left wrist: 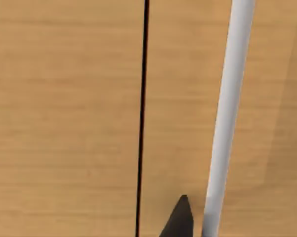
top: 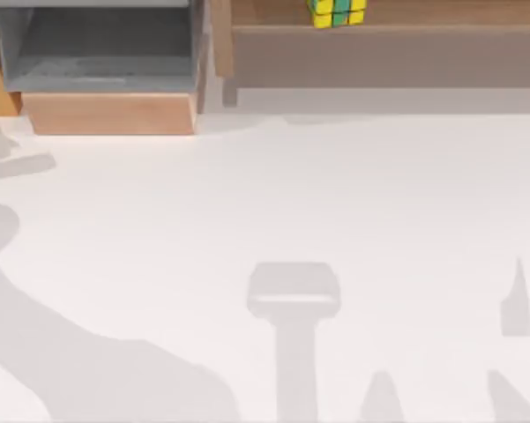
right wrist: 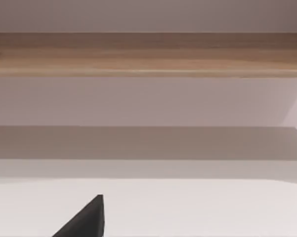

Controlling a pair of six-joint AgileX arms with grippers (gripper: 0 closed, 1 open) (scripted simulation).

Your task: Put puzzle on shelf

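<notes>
The puzzle (top: 337, 12), a small cube of yellow, green and blue squares, rests on the brown board of the shelf (top: 423, 16) at the back of the table, near its front edge. No gripper touches it. In the right wrist view the shelf (right wrist: 148, 54) runs across as a long light-brown ledge, and a dark part of my right gripper (right wrist: 86, 222) pokes in below it, well apart from it. A dark part of my left gripper (left wrist: 180, 222) sits close against light wooden panels.
A wooden-fronted box with a grey lining (top: 106, 62) stands at the back left, next to the shelf. The white table (top: 265, 220) carries only arm shadows. In the left wrist view a black seam (left wrist: 142, 118) and a white bar (left wrist: 230, 118) cross the wood.
</notes>
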